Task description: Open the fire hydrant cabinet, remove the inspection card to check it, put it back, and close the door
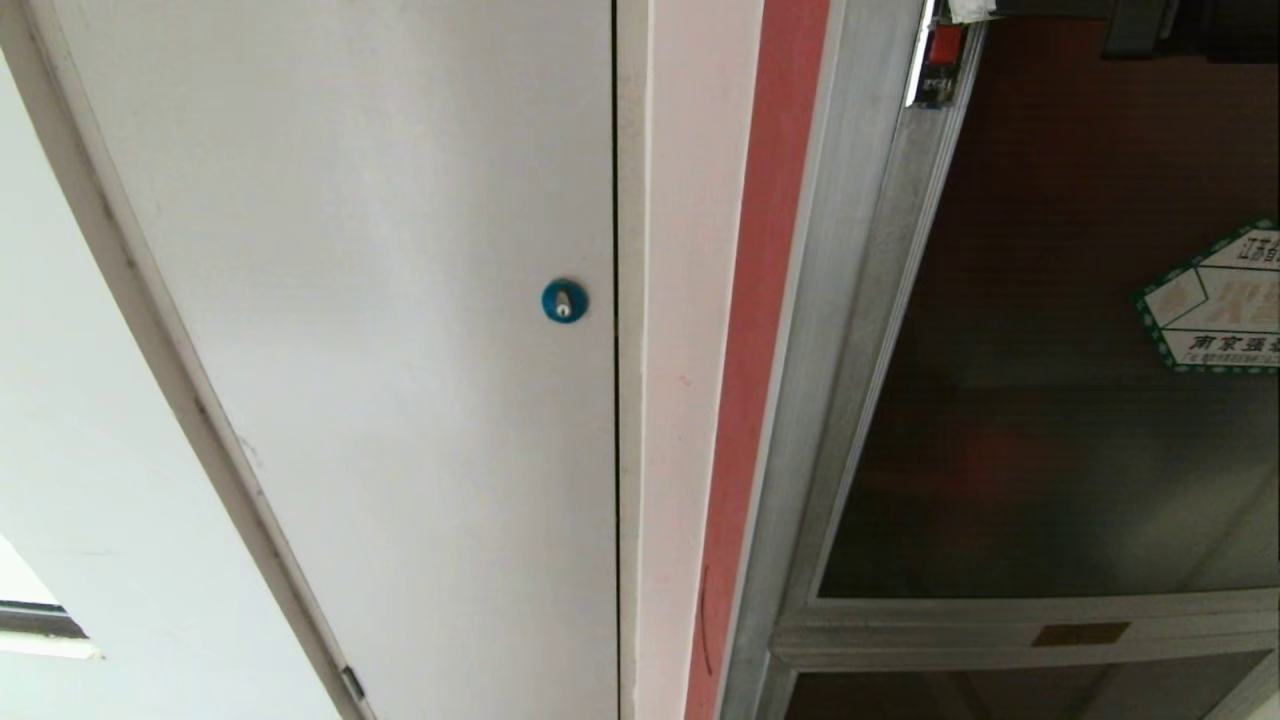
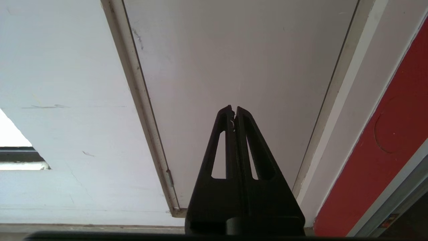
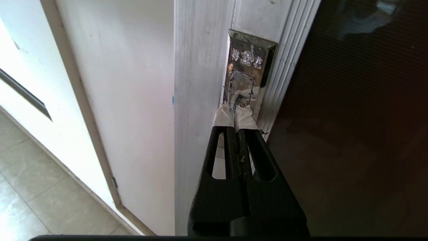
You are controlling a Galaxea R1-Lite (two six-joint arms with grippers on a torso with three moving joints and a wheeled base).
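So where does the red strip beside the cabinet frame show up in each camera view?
Head view: the red strip runs top to bottom just right of centre, between the white wall and the aluminium frame.
Left wrist view: the strip fills the right edge, beside the shut left pincer.
Right wrist view: not in it.
Shared landmark: the white door, in all three.

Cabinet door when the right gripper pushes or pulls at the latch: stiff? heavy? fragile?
The door is probably stiff: a metal frame surrounds the pane. Likely heavy to swing, as it is a large glazed panel. The dark glass looks fragile, so force is safer on the frame or latch, where the shut right gripper sits.
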